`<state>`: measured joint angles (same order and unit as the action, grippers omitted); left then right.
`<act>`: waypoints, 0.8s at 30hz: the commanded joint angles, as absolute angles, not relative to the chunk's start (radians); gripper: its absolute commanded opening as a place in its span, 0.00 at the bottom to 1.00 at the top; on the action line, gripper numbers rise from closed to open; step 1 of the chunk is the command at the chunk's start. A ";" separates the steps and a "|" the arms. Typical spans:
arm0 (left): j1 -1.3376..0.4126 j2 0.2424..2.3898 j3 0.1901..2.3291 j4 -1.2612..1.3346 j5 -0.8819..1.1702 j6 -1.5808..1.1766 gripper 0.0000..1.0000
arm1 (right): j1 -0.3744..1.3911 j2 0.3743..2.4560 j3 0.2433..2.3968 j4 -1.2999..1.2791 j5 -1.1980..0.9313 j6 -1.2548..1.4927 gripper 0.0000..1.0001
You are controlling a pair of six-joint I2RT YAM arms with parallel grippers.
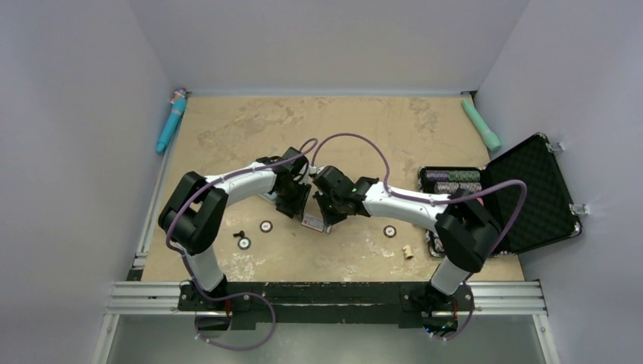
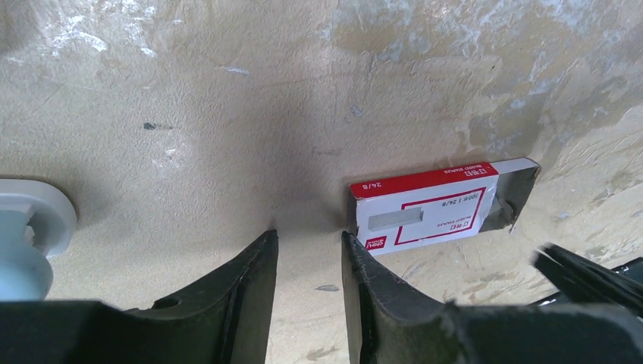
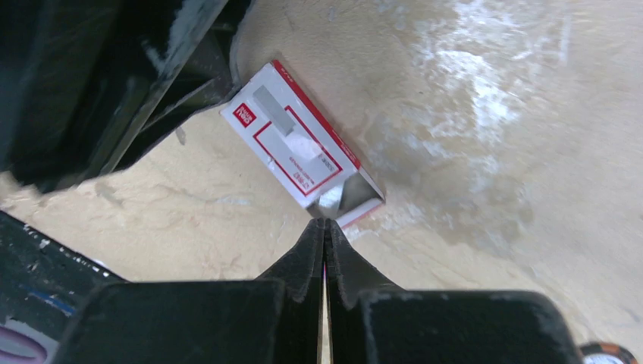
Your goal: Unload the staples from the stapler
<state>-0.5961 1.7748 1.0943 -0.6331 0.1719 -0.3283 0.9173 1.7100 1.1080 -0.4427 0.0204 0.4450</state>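
The mottled beige table (image 1: pixel 227 136) fills the scene. At its right edge a black hard case (image 1: pixel 534 189) lies open, its foam-lined lid thrown back to the right and rows of small pieces in its tray. The white and black left arm (image 1: pixel 235 180) and right arm (image 1: pixel 402 201) both reach in to meet at mid-table.

A blue tube-shaped object (image 1: pixel 171 121) lies along the far left edge, and a green one (image 1: pixel 481 125) lies at the far right.

The left gripper (image 2: pixel 309 236) is low over the table with its fingers apart and nothing clamped. The tip of one finger is at the closed end of a small red and white cardboard staple box (image 2: pixel 432 208). The box lies flat between the two grippers, label up. The right gripper (image 3: pixel 326 221) has its fingers pressed together, with nothing visible between them. Its tips sit just at the open end of the box.

Near the arms, three small round discs lie on the table. Two (image 1: pixel 266 226) (image 1: pixel 244 243) are on the left and one (image 1: pixel 390 231) is on the right. A small black peg (image 1: pixel 238 233) stands just beside the nearer left disc. A short beige cylinder (image 1: pixel 408 251) lies near the right disc.

The staples (image 2: pixel 327 288) show as a tiny silvery piece in the open end of the box. They lie close to the right gripper's tips. They are too small to show any detail.
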 commanded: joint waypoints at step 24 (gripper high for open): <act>-0.605 1.843 1.097 -0.632 0.206 -0.293 0.40 | 0.914 1.737 0.930 -0.256 0.035 0.549 0.00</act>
